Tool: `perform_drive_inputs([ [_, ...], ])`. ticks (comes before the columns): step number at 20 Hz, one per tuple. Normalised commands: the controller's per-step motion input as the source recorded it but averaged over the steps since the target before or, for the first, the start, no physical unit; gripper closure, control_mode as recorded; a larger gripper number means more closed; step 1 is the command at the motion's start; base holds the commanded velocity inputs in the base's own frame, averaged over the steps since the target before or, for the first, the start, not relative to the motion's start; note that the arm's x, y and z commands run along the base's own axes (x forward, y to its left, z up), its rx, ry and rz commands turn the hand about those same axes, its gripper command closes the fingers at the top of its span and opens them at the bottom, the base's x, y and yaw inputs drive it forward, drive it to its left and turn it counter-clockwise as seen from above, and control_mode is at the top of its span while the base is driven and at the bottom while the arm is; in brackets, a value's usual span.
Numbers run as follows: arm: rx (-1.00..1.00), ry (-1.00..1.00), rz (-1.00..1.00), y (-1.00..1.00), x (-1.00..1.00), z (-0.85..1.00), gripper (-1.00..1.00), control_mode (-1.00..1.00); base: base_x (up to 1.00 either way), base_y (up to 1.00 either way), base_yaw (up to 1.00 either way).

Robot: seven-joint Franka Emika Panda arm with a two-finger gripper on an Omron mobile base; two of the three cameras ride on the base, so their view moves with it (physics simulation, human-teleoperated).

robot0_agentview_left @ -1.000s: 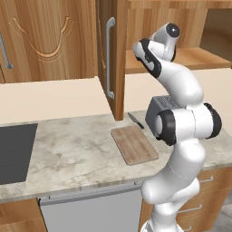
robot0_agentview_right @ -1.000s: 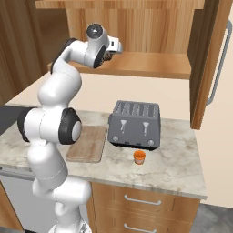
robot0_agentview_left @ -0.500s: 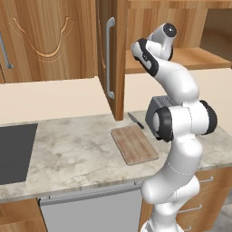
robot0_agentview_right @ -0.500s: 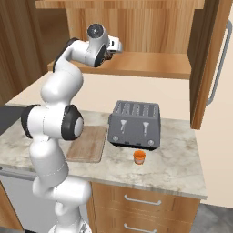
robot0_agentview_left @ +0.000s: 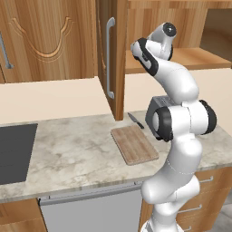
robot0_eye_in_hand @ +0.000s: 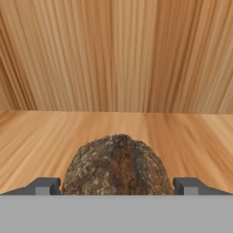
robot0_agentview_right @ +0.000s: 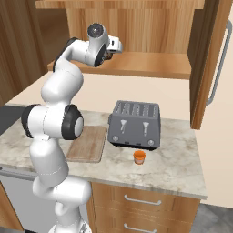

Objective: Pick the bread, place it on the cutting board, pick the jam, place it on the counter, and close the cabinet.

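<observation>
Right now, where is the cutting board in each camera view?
Left base view: cutting board lower centre, on the counter, left of the arm.
Right base view: cutting board lower left, right of the arm.
Hand view: faces the bread on the cabinet shelf instead.
Shared landmark: the toaster beside the board.
</observation>
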Motion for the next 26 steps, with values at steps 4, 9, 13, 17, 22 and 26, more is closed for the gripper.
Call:
perform_drive_inputs([
  [4, 0.0, 0.0, 0.0, 0.0, -0.24, 0.0, 1.0, -1.0, 0.0, 0.0, 0.0],
  [9, 0.0, 0.0, 0.0, 0.0, -0.51, 0.0, 1.0, -1.0, 0.0, 0.0, 0.0],
  [13, 0.0, 0.0, 0.0, 0.0, -0.47, 0.01, 1.0, -1.0, 0.0, 0.0, 0.0],
  [17, 0.0, 0.0, 0.0, 0.0, -0.53, 0.0, 1.0, -1.0, 0.0, 0.0, 0.0],
  [22, 0.0, 0.0, 0.0, 0.0, -0.79, 0.0, 1.0, -1.0, 0.0, 0.0, 0.0],
  [26, 0.0, 0.0, 0.0, 0.0, -0.75, 0.0, 1.0, -1.0, 0.0, 0.0, 0.0],
])
